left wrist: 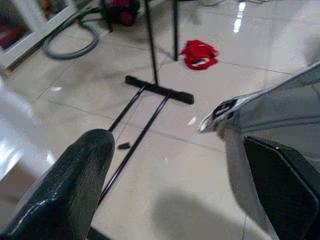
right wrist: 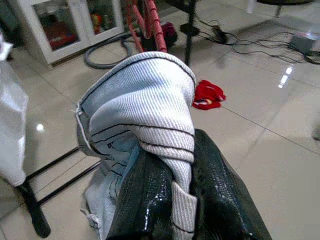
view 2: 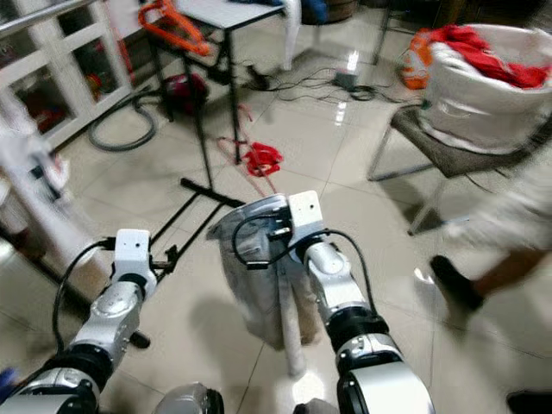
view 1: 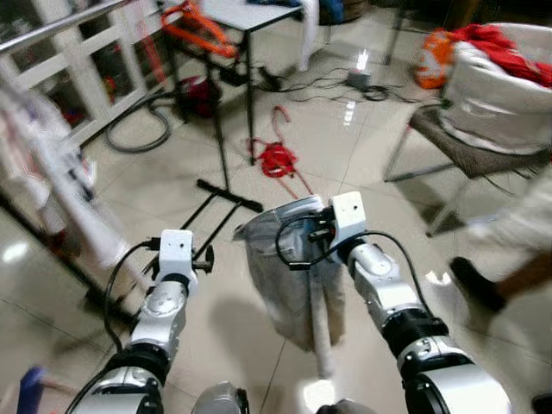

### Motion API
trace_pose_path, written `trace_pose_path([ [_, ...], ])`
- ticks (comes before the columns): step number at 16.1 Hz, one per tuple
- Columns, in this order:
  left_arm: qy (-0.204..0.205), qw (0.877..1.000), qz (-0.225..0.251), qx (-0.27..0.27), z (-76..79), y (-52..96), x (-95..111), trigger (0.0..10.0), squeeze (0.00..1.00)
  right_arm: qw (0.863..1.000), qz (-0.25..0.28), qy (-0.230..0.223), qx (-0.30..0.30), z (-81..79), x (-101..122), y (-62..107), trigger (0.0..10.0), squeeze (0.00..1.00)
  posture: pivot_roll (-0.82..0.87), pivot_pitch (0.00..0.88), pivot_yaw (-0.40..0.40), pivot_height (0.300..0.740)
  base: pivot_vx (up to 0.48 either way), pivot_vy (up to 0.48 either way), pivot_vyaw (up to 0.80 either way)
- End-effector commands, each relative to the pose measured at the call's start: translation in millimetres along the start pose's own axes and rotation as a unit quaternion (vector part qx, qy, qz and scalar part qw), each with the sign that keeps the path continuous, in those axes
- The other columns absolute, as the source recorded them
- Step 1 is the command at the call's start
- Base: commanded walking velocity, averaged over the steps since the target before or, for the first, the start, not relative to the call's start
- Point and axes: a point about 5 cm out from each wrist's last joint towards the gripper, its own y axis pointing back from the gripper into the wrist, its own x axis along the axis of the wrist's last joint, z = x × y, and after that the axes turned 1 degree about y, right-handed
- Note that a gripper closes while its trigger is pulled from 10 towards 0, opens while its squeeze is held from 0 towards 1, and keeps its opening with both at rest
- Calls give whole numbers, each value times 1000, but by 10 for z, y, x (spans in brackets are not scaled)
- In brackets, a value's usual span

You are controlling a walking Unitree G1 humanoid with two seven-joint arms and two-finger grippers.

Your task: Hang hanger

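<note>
My right gripper (right wrist: 172, 150) is shut on a grey and white ribbed garment (view 1: 289, 276), which hangs from it down toward the tiled floor. Whether a hanger sits inside the cloth cannot be told. My left gripper (left wrist: 185, 165) is open and holds nothing; it hovers low beside the garment's edge (left wrist: 280, 110), to its left. Orange hangers (view 1: 197, 28) hang on a black clothes rack at the far left, whose pole (view 1: 216, 112) stands beyond both arms.
The rack's black base (view 1: 228, 196) lies on the floor ahead, with a red cloth (view 1: 278, 159) beyond it. A white garment (view 1: 60, 181) hangs at left. A chair with a laundry basket (view 1: 496, 86) and a person's foot (view 1: 479, 285) are at right. Hose (view 1: 138, 129) and cables (view 1: 345, 86) cross the floor.
</note>
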Motion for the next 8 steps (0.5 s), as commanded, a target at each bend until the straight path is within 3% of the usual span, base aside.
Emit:
trace_pose_path([
  [1, -4, 1000, -3, -7, -14, 1, -8, 10000, 0, 1000, 12, -5, -2, 10, 33, -3, 10000, 0, -24, 0, 21, 740, 0, 0, -788],
  [4, 4, 999, -46, -6, -47, 45, -170, 10000, 0, 999, -41, -21, -14, 43, -254, 72, 10000, 0, -6, 0, 10, 740, 0, 0, 0],
  [8, 25, 988, -149, 35, -225, 166, -520, 10000, 0, 983, -172, -50, -42, 98, -822, 318, 10000, 0, 45, 8, -18, 740, 0, 0, 0],
])
